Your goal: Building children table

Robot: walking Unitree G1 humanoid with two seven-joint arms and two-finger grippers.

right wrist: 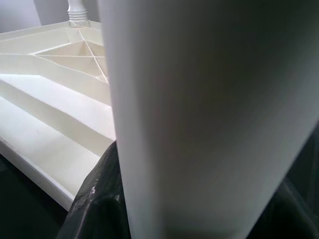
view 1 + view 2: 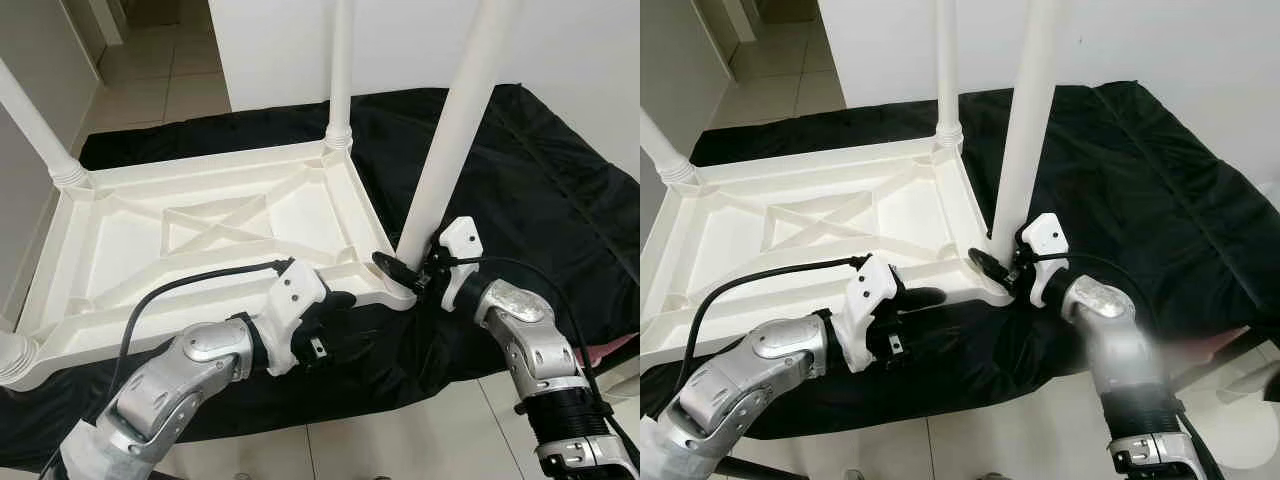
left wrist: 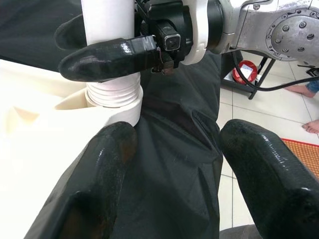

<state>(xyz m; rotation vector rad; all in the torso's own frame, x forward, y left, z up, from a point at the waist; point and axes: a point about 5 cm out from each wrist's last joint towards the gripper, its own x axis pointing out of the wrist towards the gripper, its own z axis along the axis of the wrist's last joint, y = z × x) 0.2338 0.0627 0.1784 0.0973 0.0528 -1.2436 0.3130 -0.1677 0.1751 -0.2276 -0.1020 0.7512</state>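
A white plastic children's table (image 2: 200,230) lies upside down on a black cloth (image 2: 540,170). Its near right leg (image 2: 450,130) stands upright in the corner's threaded socket (image 3: 112,97). My right gripper (image 2: 410,258) is shut on this leg just above the socket, with one black finger (image 3: 109,59) across its front. In the right wrist view the leg (image 1: 199,114) sits between the fingers. My left gripper (image 3: 184,164) is open at the table's near edge beside that corner, with only cloth between its fingers (image 3: 104,169).
Further legs stand at the far right corner (image 2: 342,70), the far left corner (image 2: 35,125) and the near left corner (image 2: 10,355). Tiled floor (image 2: 350,445) runs in front. A person's bare feet (image 3: 311,124), an orange mat (image 3: 299,149) and a red object (image 3: 244,74) are beside the covered surface.
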